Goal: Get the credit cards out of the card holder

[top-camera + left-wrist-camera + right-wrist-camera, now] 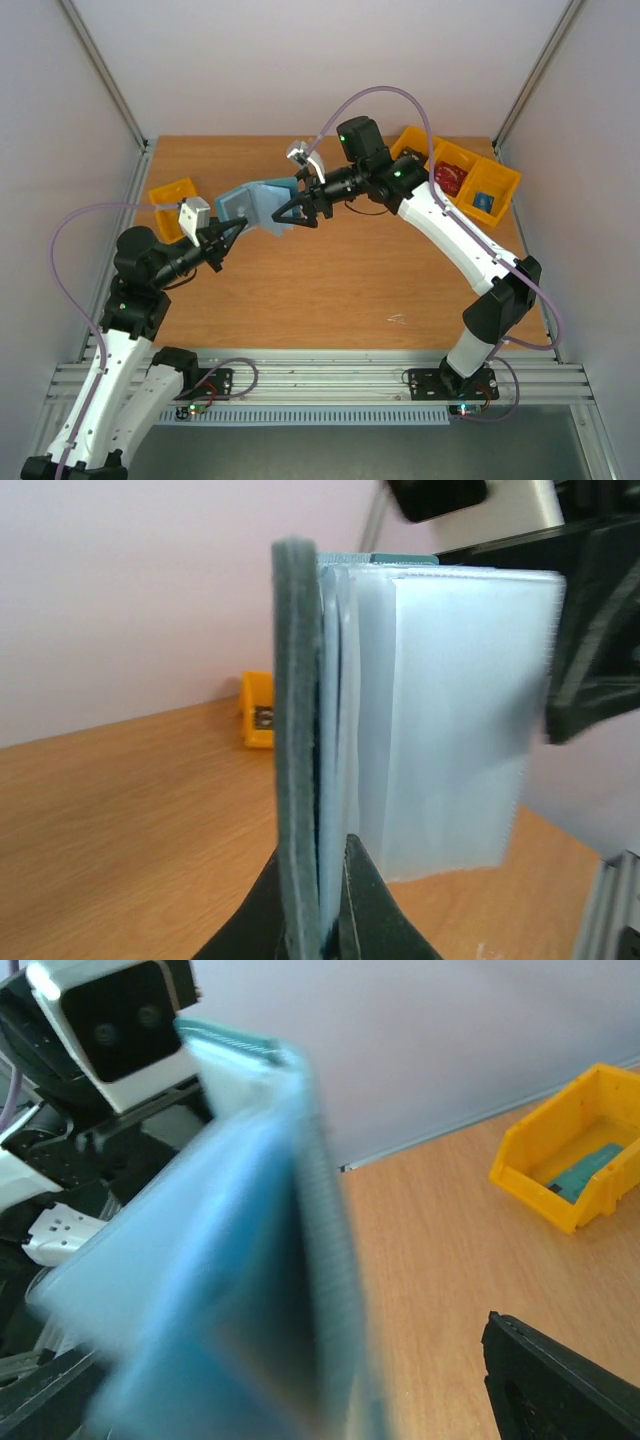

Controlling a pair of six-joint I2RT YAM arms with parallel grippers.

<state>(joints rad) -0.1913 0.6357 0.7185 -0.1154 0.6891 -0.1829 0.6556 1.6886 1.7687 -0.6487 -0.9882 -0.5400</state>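
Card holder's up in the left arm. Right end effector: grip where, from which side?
Probably the free edge of the other teal cover, opposite the cover edge pinched by the left end effector. The card holder hangs fanned open, so the open right end effector can close on it from its own side.

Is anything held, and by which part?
The left end effector pinches the card holder by its outer cover's edge; the right end effector stands open, gripping nothing.

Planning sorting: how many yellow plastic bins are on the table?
4. One yellow plastic bin at the left edge; three in a row back right: one partly behind the right arm, one holding something red, one holding something blue. Arms may hide more.
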